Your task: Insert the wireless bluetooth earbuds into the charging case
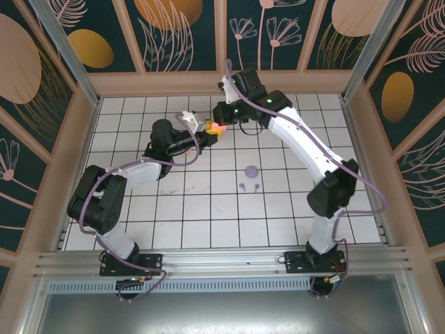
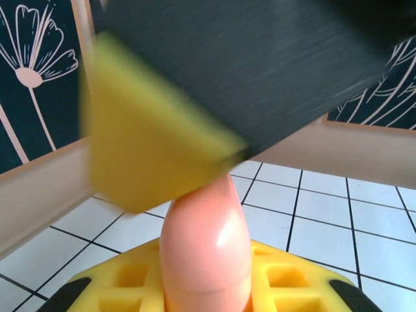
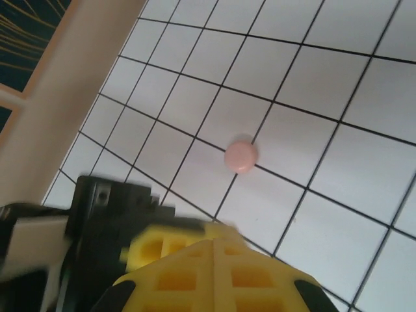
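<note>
Two grippers: they meet beyond the purple disc, toward the far wall and a little to its left.
Left gripper: clamped on a peach-pink capsule, upright between its yellow fingers. This is probably the charging case.
Right gripper: jaws closed, tip at the capsule's top. No bud sits between the pads.
Earbuds: the purple earbuds lie side by side on the table, just on the near side of the purple disc and not touching it.
Pink disc: flat on the tiles below the right wrist. Its bearing from the purple disc cannot be told.
Step in hand: apparently working at the capsule's top with the empty right tip, likely to open it.
Doing it well: hold the capsule firm and upright, bring the right tip to its lid and ease it open. Sideways force could twist it in the grip.
</note>
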